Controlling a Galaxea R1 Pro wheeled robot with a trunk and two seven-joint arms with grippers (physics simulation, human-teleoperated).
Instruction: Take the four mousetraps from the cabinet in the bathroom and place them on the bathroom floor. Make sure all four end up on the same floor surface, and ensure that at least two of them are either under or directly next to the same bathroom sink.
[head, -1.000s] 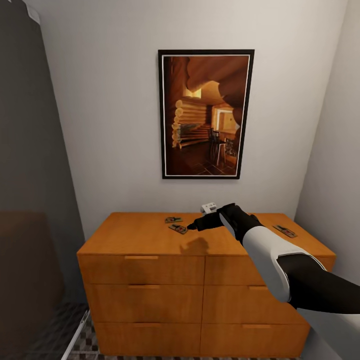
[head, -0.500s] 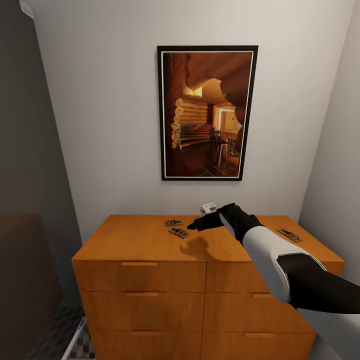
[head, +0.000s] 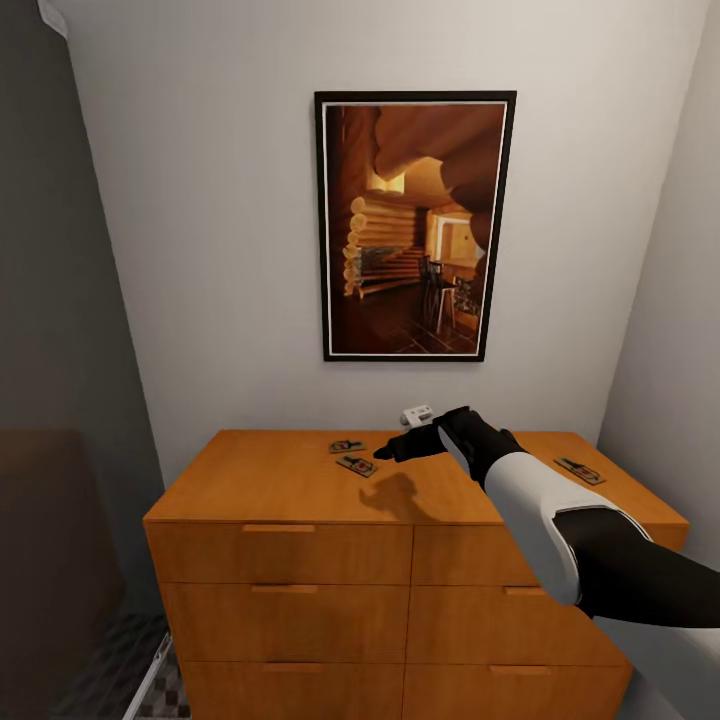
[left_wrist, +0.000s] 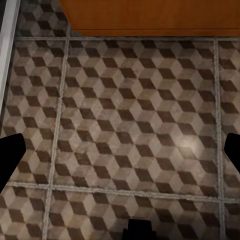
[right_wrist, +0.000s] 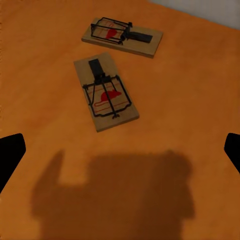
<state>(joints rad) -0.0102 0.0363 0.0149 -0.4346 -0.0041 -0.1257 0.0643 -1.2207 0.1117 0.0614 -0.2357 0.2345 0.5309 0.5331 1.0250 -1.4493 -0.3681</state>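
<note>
Hidden or unclear: the right gripper (head: 385, 452) was seen in the head view only as a dark tapering tip at the end of the black-and-white right arm (head: 540, 510), so the stand of its jaws could not be read there; in the right wrist view its black fingertips (right_wrist: 11, 155) sat at opposite edges of the frame, wide apart, holding nothing. The left gripper's fingertips (left_wrist: 10, 152) likewise sat at opposite edges of the left wrist view, spread, above the bathroom floor (left_wrist: 130, 125), cube-patterned tiles in brown, beige and white with pale grout. The cabinet (head: 300, 480), orange-brown wood with bar-handled drawer fronts, was cut off at the bottom of the head view; its lower edge (left_wrist: 150, 17) showed in the left wrist view. A small white object (head: 416, 412) behind the right arm was too small to identify. Mousetraps, three counted, all lying flat on the cabinet top. Near mousetrap (right_wrist: 106, 92) (head: 356, 464): tan wooden rectangle, black wire spring, red spot; it lay just ahead of the right gripper, its long axis angled to the cabinet's front edge. Far mousetrap (right_wrist: 122, 36) (head: 347, 446): same make, just beside the first but apart, long axis roughly along the wall. Third mousetrap (head: 579, 470): well apart near the cabinet's right end, beyond the arm, set diagonally, detail faint. A framed picture (head: 415, 225) of a log interior hung on the wall above. The gripper's shadow (right_wrist: 115, 195) fell on the cabinet top.
</note>
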